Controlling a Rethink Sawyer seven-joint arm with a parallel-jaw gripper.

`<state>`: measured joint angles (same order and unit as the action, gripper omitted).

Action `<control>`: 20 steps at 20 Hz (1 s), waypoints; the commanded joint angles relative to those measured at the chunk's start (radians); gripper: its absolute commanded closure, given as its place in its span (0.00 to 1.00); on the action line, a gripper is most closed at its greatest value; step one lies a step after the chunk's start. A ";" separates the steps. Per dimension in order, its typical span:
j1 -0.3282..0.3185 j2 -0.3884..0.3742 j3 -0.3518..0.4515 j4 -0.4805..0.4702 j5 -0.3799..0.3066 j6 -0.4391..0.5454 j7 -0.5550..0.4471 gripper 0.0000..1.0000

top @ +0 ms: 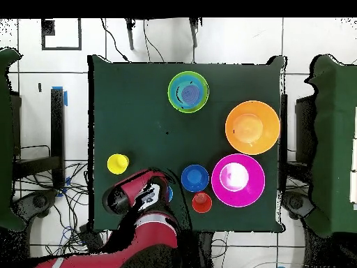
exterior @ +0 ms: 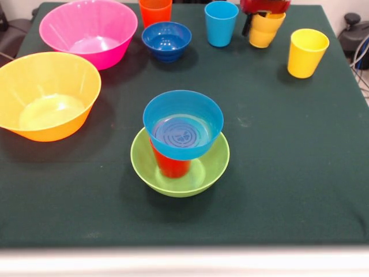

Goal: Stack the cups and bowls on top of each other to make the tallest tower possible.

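The claw (exterior: 264, 17) pinches a yellow cup (exterior: 265, 29) at the desk's (exterior: 288, 173) far edge, well apart from the tower (exterior: 181, 144), whose light blue bowl (exterior: 183, 122) perches on the red cup (exterior: 171, 165) and could slide off when loaded.

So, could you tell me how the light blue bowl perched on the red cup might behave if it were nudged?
The light blue bowl looks glossy, so it would probably slide easily. It is wider than the red cup under it, so it seems apt to tip off. The cup stands in the green bowl, which might catch it.
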<state>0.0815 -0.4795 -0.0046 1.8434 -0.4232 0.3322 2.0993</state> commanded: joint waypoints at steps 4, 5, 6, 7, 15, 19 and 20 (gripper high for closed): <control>-0.029 0.039 0.050 -0.053 -0.016 -0.041 0.045 1.00; -0.044 0.020 0.063 -0.040 -0.017 -0.034 0.032 1.00; -0.063 -0.025 0.080 -0.007 -0.011 -0.020 0.018 1.00; -0.093 -0.071 0.114 0.022 -0.002 -0.001 -0.005 1.00; -0.355 -0.302 0.383 0.154 0.105 0.185 -0.156 1.00; -0.443 -0.324 0.461 0.160 0.123 0.226 -0.182 1.00; -0.463 -0.326 0.481 0.161 0.127 0.235 -0.187 1.00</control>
<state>-0.3009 -0.7326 0.2574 1.9628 -0.3458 0.4285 2.0993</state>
